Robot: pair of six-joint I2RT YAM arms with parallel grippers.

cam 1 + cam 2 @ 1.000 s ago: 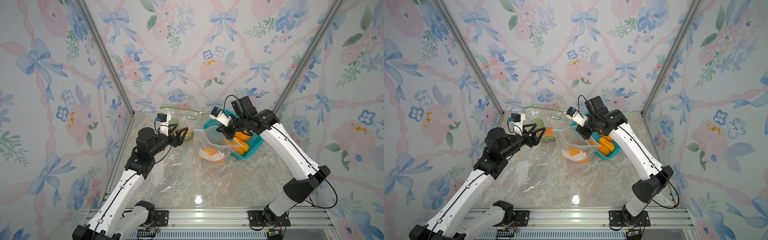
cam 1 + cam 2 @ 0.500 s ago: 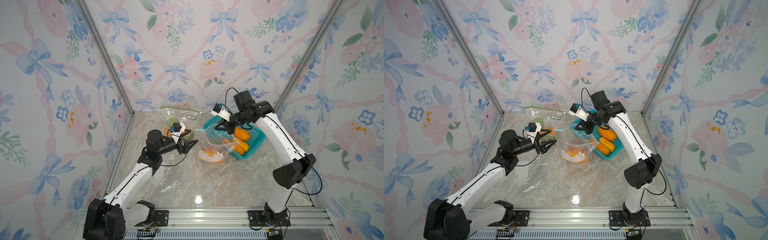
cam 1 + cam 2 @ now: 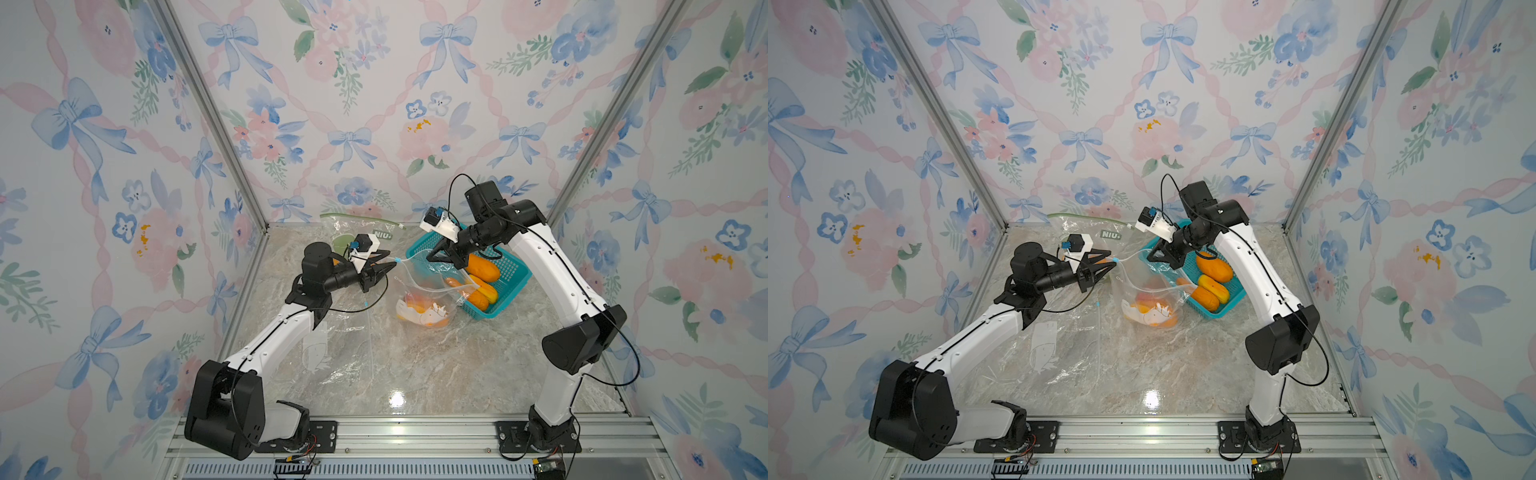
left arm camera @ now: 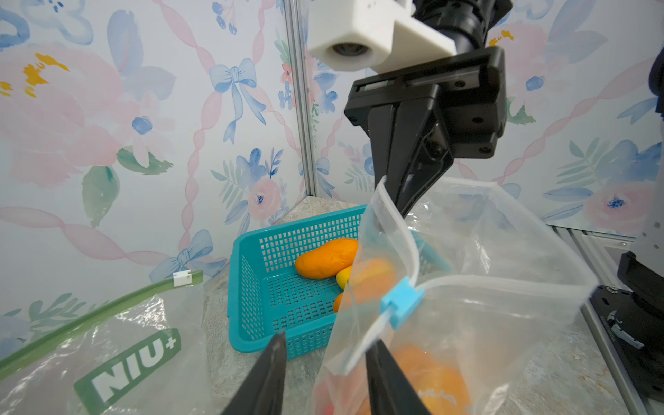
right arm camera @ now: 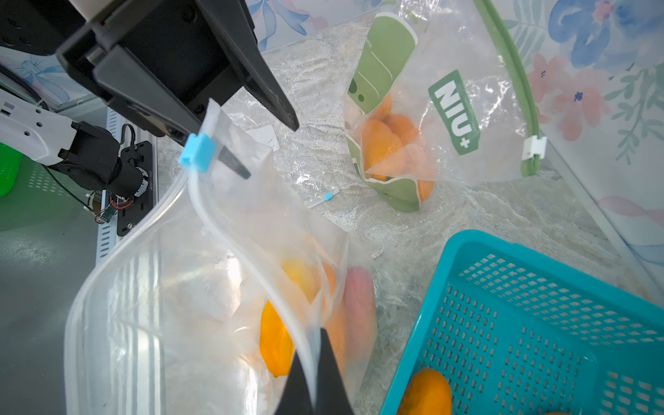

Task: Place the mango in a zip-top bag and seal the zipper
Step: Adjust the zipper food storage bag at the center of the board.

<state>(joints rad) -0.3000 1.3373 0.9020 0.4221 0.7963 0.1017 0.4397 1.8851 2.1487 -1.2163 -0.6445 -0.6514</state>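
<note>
The left claw (image 4: 328,339) stands partly apart, its two black fingers straddling the upper corner of the clear plastic zip-top bag (image 3: 415,286) just beside the small blue zipper slider (image 4: 400,301); one finger sits behind the film, the other outside it, and a gap shows, so nothing is pinched there yet. The right claw (image 5: 318,334) is pressed together on the back side of the bag's rim, partway along, and holds that side up. Between them the mouth gapes, its two white tracks parting from the slider. The orange mango (image 5: 276,337) lies at the bottom of the bag, which rests on the marble table (image 3: 415,374) touching the teal mesh basket (image 4: 251,287) of spare mangoes. Judged from this, placing is done and sealing is in hand: the left claw needs to close at the slider and draw it along the track toward the right claw, rim kept taut
</note>
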